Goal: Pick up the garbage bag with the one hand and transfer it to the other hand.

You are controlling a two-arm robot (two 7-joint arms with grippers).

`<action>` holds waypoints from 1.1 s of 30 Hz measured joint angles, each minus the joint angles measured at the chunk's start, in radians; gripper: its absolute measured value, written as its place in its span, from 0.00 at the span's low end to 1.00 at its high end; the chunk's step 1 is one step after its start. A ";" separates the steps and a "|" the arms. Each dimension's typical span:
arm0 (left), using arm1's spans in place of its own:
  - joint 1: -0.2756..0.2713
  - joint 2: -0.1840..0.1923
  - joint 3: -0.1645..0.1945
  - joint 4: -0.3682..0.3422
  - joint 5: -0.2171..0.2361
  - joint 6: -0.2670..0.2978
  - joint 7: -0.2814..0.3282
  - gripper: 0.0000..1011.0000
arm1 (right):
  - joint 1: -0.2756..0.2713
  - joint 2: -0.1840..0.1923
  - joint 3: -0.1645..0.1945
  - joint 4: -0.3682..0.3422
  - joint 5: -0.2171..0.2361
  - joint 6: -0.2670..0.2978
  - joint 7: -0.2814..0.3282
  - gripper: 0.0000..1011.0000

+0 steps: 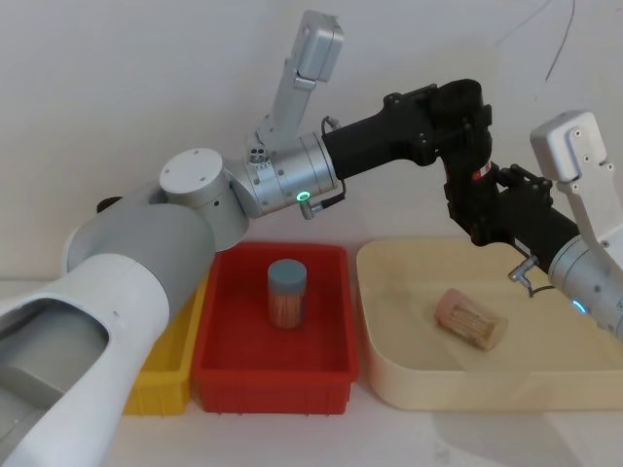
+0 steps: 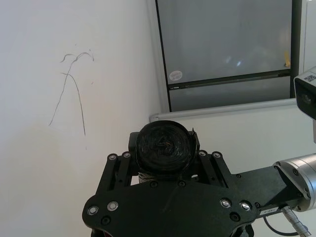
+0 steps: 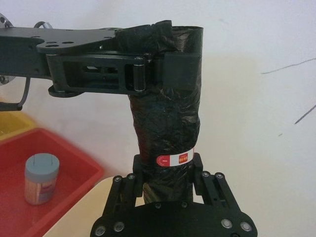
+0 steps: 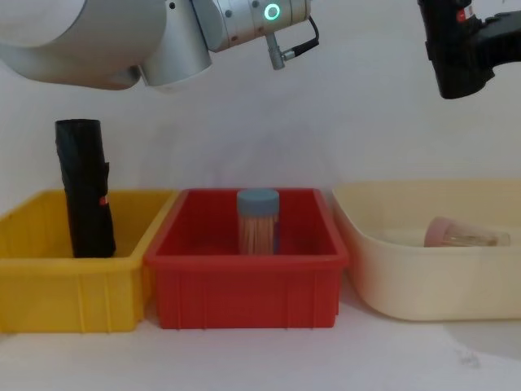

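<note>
The garbage bag (image 3: pixel 165 118) is a black roll with a red-and-white label, held upright in the air above the bins. The one hand, my left gripper (image 3: pixel 168 69) on the green-lit arm, is shut across the roll's upper part. The other hand, my right gripper (image 3: pixel 165 170) on the blue-lit arm, is shut on the lower part just under the label. In the left wrist view the roll's end (image 2: pixel 163 145) sits between the left fingers. In the head view both grippers meet over the beige tray: left (image 1: pixel 458 112), right (image 1: pixel 482 209).
Below stand a yellow bin (image 4: pixel 49 285) holding another black roll (image 4: pixel 85 187), a red bin (image 1: pixel 224 365) with a grey-lidded toothpick jar (image 1: pixel 287 292), and a beige tray (image 1: pixel 389 379) with a pink jar (image 1: pixel 470 318) lying on its side. A white wall is close behind.
</note>
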 joint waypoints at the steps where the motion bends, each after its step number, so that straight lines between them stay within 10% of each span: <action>1: 0.000 0.000 0.000 0.000 0.000 0.000 0.000 0.53 | 0.000 0.000 0.000 0.000 0.000 0.000 0.000 0.54; 10: 0.000 0.000 0.000 0.000 0.000 0.000 0.000 0.54 | 0.003 -0.001 -0.001 0.000 -0.002 0.002 0.001 0.54; 26: 0.000 0.000 0.000 0.000 0.000 0.000 0.000 0.96 | 0.010 -0.008 0.014 0.020 -0.009 0.003 -0.011 0.54; 33: 0.000 0.000 0.000 0.000 0.000 0.000 0.000 0.99 | 0.019 -0.021 0.042 0.057 -0.015 0.002 -0.049 0.54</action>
